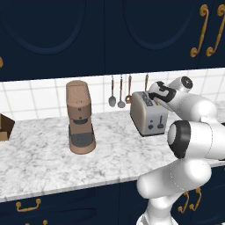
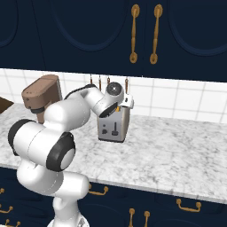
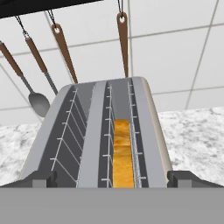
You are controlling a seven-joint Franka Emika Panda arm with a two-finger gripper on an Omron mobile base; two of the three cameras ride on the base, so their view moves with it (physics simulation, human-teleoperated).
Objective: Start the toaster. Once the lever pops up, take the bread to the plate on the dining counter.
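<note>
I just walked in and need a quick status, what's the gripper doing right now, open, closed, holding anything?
Gripper: open and holding nothing, fingertips spread wide above the toaster, with the bread sitting in one slot.

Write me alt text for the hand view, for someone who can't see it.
Looking down into a silver toaster with two slots, a slice of bread sits in the right-hand slot. Behind it, brown-handled utensils hang on a white tiled wall, with marbled counter either side.
</note>
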